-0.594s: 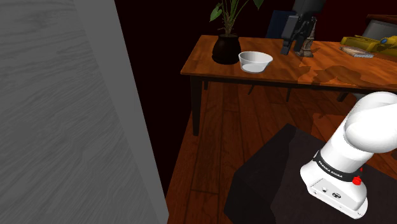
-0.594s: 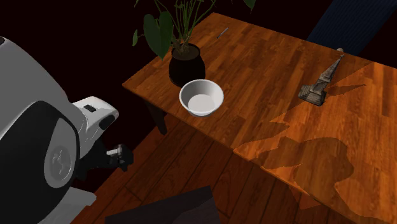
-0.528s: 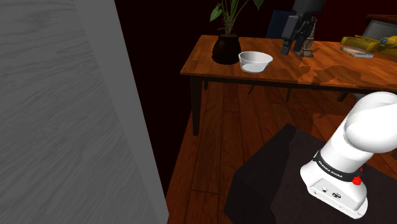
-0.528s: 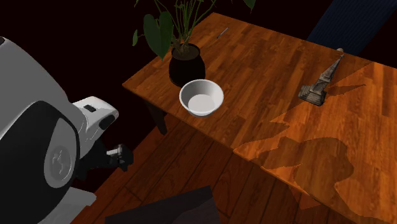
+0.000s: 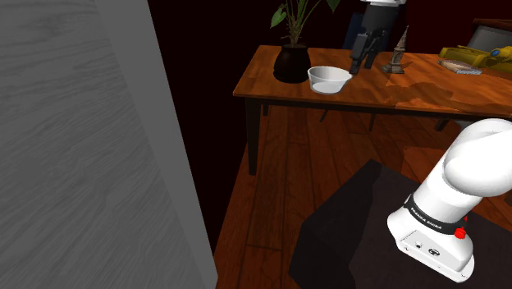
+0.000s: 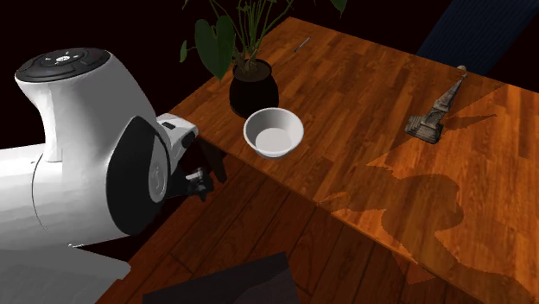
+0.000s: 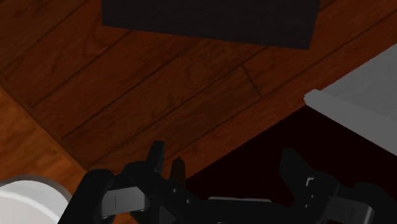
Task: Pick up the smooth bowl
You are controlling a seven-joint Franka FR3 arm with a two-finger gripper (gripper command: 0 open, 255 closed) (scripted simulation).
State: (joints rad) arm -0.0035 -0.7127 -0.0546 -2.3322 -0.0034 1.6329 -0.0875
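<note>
Bowl [image 6: 274, 132], white, at table [image 6: 371, 95] edge nearest arm; my gripper [image 7: 222, 159], fingers apart, hangs over floor [image 7: 159, 76] off that edge, bowl lying outside one finger

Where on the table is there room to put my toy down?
The table has a wide bare stretch between the white bowl and the little tower statuette. It is crowded at the corner, where the plant pot stands right beside the bowl.

White smooth bowl [image 6: 274, 132], upright, empty, on wooden table [image 6: 363, 104] near its edge, beside dark pot [image 6: 254, 91]
</note>
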